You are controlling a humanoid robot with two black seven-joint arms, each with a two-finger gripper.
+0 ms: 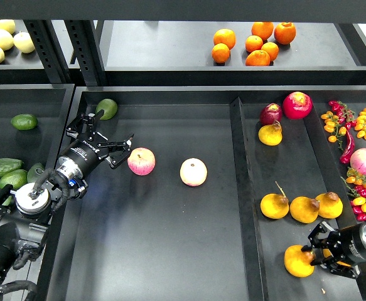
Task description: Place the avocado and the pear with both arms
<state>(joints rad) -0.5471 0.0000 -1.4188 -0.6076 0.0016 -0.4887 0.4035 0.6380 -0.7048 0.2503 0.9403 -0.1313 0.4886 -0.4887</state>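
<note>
Left gripper (109, 133): jaws spread wide, holding nothing.
Avocado (107, 108): at 12 o'clock from left gripper, near tray corner.
Right gripper (314, 251): fingers closed against pear (298, 261).
Pear: at 9 o'clock from right gripper, right compartment.

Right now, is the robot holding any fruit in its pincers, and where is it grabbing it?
The right pincer is against the right side of a yellow pear; whether it has closed on it cannot be told. The left pincer is open and holds nothing, beside a pink apple.
</note>
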